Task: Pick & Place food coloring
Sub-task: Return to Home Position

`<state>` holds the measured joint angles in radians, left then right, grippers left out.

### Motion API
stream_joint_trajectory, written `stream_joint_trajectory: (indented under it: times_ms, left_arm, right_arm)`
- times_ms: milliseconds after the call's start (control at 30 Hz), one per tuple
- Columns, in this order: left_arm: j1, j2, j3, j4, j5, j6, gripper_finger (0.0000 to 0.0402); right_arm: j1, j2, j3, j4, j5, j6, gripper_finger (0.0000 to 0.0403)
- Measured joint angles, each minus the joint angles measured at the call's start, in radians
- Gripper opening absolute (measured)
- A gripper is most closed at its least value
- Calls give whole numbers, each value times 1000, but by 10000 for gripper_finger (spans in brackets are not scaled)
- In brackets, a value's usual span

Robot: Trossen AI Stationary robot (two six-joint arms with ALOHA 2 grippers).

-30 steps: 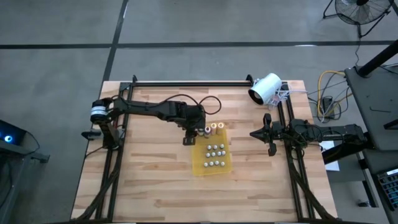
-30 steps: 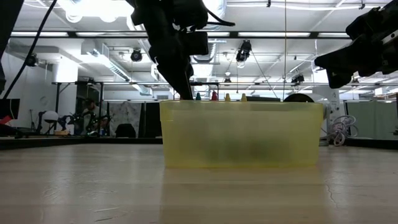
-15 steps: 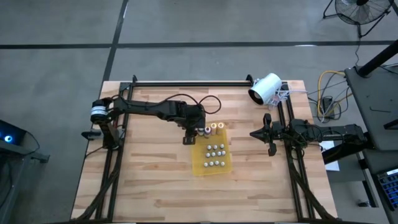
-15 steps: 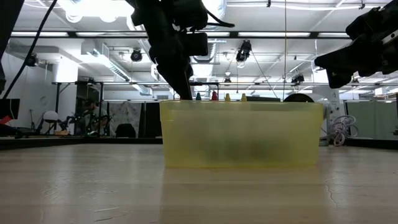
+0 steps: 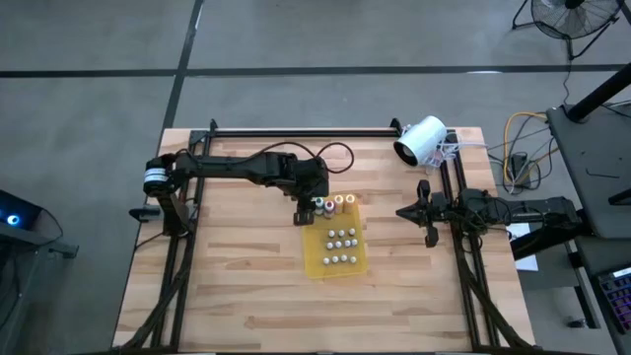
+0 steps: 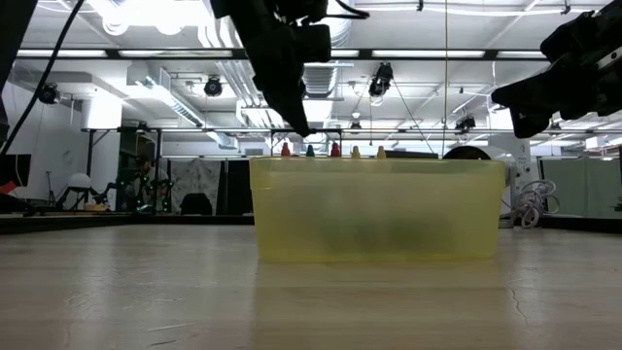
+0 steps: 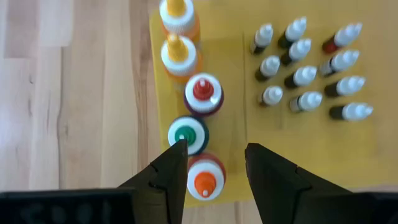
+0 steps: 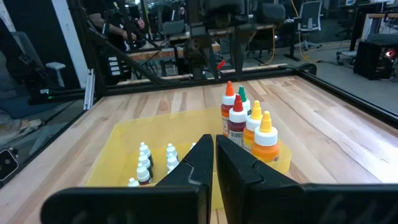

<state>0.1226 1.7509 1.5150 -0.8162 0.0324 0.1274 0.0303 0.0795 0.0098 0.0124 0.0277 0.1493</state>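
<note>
The food coloring stands in a shallow yellow tray (image 5: 317, 258) at mid-table. A row of taller bottles (image 7: 194, 93) with orange, green, red and yellow caps lines the tray's far side. Several small white-capped bottles (image 5: 341, 241) fill the rest of the tray. My left gripper (image 7: 216, 147) hovers open above the row's left end, its fingers either side of the orange-capped bottle (image 7: 206, 178) and higher than its tip (image 6: 285, 149). My right gripper (image 5: 402, 211) waits shut at the table's right side, well clear of the tray.
A big white cylinder-shaped device (image 5: 421, 140) lies at the table's far right corner. Black frame rails (image 5: 296, 130) run along the far edge and down both sides. Bare wood lies left of the tray and toward the near edge.
My left gripper has risen straight up from the tray's far left corner. The orange-capped bottle stays standing in the tray, and its tip now shows in the low view beside the other caps.
</note>
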Motion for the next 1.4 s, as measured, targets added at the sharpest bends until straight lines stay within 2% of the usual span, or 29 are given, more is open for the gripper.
stream_joint_trajectory:
  times_ms: [567,867,1000,1167,1400]
  left_arm:
    - [-1,-39,21,-47,37,-39,136]
    - [-1,-109,18,-49,59,-78,200]
    - [-1,-136,16,-49,58,-77,207]
    - [-2,-189,-27,-17,58,-78,183]
    - [-8,-321,-185,111,88,-121,118]
  right_arm:
    - [0,0,0,0,0,0,13]
    - [0,0,0,0,1,0,13]
    - [0,0,0,0,1,0,13]
    - [0,1,0,0,0,0,13]
    - [0,1,0,0,0,0,13]
